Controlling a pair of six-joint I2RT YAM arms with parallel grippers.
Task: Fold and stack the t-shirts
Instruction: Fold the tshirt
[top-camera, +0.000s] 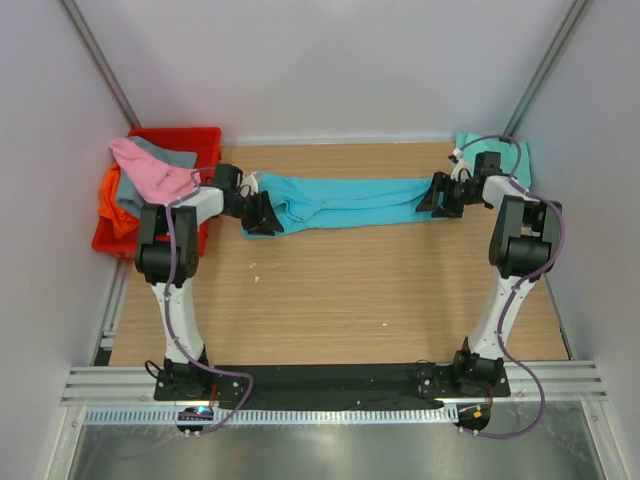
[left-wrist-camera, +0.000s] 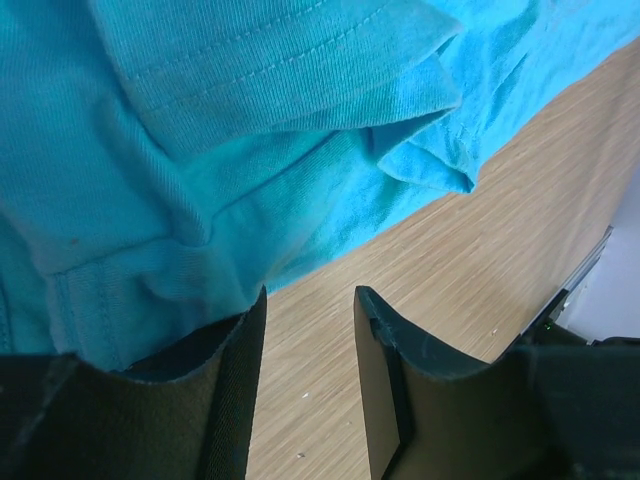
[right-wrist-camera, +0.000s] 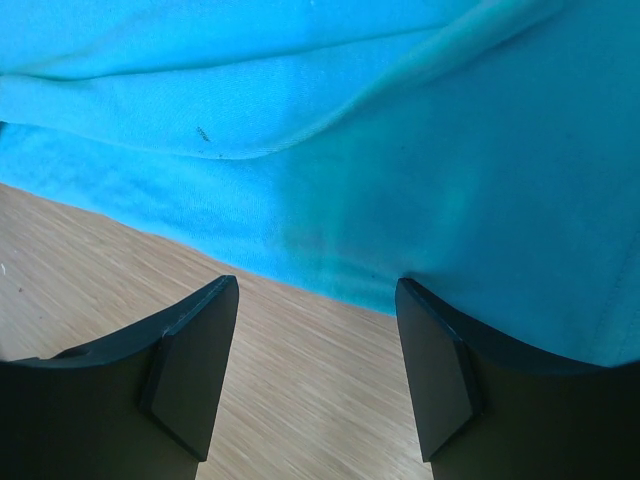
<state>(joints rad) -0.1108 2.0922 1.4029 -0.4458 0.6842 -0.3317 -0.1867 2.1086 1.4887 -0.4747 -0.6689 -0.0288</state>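
Turquoise t-shirt (top-camera: 345, 200) between left end effector (left-wrist-camera: 310, 305) and right end effector (right-wrist-camera: 318, 292), both released, red crate (top-camera: 185, 134) far left

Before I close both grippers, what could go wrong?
1. The left gripper and right gripper stand open with only table between the jaws. The turquoise shirt lies just past the tips, so closing may catch nothing or only a hem.
2. The shirt's left end is bunched in layers; a fold could lock creases in.
3. The pink shirt drapes over the red crate beside the left arm and might snag.

Turquoise t-shirt (top-camera: 345, 203), apparently folded lengthwise, mid-table
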